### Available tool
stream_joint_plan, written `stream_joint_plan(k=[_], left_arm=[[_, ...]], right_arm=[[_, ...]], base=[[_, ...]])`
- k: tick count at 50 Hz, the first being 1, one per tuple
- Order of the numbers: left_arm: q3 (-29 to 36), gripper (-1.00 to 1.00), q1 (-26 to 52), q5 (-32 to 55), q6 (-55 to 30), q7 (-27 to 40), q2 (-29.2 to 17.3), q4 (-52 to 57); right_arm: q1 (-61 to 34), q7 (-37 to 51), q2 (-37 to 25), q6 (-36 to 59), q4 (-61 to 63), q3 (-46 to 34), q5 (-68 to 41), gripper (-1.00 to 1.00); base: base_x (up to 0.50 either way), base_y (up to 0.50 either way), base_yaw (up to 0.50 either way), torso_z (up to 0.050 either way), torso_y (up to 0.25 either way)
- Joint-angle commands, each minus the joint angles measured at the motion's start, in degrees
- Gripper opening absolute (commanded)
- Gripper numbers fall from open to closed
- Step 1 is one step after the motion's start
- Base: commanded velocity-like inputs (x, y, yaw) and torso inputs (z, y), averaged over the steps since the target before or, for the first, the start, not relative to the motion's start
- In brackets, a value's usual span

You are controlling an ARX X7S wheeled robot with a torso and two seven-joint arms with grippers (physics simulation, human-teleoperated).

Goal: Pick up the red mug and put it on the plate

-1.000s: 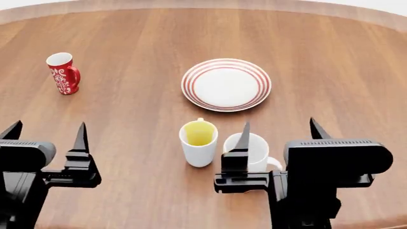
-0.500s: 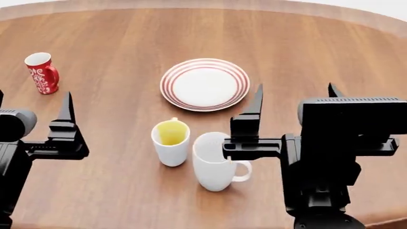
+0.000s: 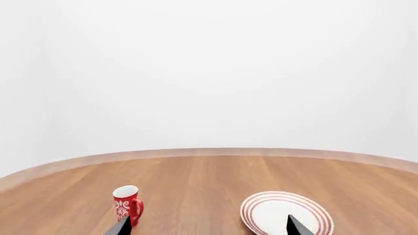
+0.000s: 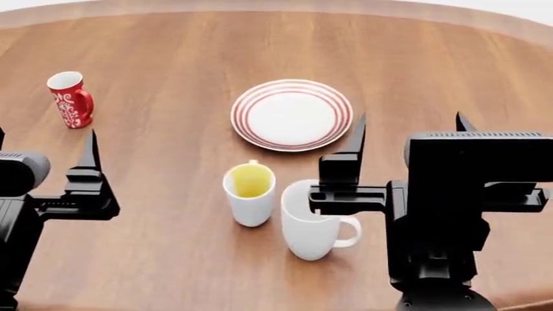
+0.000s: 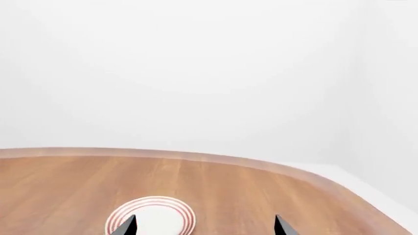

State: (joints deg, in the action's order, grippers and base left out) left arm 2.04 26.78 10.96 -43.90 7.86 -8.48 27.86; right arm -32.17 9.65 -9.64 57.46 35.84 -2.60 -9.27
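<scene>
Fingers spread on both sides, and the red mug (image 4: 70, 99) stands upright just ahead of the left gripper (image 4: 43, 152), nearer it than the right gripper (image 4: 408, 133).

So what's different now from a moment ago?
Mostly the view swung, so everything slid sideways together. The right gripper rose higher beside the white mug; the left gripper rose a little. Nothing was grabbed: red mug, plate and yellow-inside mug kept their places.
</scene>
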Motion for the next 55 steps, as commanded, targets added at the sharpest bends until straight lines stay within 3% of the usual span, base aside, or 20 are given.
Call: stream_joint_plan(k=[1,16,55], left_arm=[[-0.3,1.00,-0.6,0.2,1.0,0.5,-0.6,-0.7],[-0.5,1.00,-0.5,0.8,1.1,1.3,-1.0,-0.6],[-0.5,1.00,-0.7,2.2,1.9,2.5,-2.0,-0.9]], right_arm=[[-0.1,0.7,-0.2,-0.8,-0.5,-1.6,0.2,1.00],[-7.5,-1.0,-0.3,0.2,-10.1,-0.5,-1.7,1.00],[-14.5,3.5,-2.5,-4.2,-25.2,5.0,0.2,1.00]], base=[[0.00,0.50,0.00,0.000,0.000],[0.02,0.03,0.00,0.000,0.000],[0.50,0.00,0.00,0.000,0.000]])
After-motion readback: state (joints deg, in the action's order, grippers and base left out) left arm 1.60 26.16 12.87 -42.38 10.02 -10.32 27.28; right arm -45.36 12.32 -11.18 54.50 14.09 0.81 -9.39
